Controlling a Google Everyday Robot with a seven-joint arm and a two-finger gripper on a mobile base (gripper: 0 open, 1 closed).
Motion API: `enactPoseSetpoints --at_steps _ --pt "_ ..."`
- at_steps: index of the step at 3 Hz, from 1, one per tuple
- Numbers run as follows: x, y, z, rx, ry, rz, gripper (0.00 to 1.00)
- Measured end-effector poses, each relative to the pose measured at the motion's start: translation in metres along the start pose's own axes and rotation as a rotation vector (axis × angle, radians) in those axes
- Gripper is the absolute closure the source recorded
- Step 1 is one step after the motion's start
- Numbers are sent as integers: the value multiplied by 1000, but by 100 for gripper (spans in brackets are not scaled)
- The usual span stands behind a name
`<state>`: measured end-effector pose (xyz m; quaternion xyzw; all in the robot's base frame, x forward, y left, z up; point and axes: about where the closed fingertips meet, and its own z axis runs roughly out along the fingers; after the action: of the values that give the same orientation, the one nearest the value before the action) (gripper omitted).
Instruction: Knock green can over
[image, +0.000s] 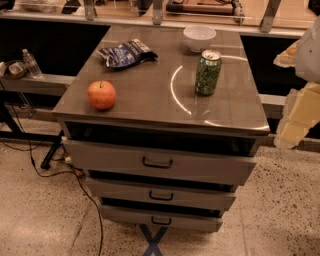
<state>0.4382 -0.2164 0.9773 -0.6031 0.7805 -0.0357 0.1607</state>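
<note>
The green can (208, 72) stands upright on the right half of the grey cabinet top (150, 95); it has mottled green-and-white sides and a silver top. My gripper (297, 117) shows at the right edge of the camera view as a blurred cream and white shape. It is off the cabinet's right side, well to the right of the can and apart from it. Part of it is cut off by the frame edge.
A red apple (101, 94) sits at the front left of the top, a blue snack bag (126, 53) at the back left, and a white bowl (199, 37) behind the can. Three drawers (157, 162) stand slightly open below. Cables (45, 167) lie on the floor at left.
</note>
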Motion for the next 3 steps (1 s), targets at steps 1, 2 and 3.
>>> enactPoseSetpoints --at_steps 1,2,3 --pt "-6 -1 0 15 5 4 0" --pt "5 -44 19 75 -58 34 0" --pt "22 -106 55 119 -147 62 0"
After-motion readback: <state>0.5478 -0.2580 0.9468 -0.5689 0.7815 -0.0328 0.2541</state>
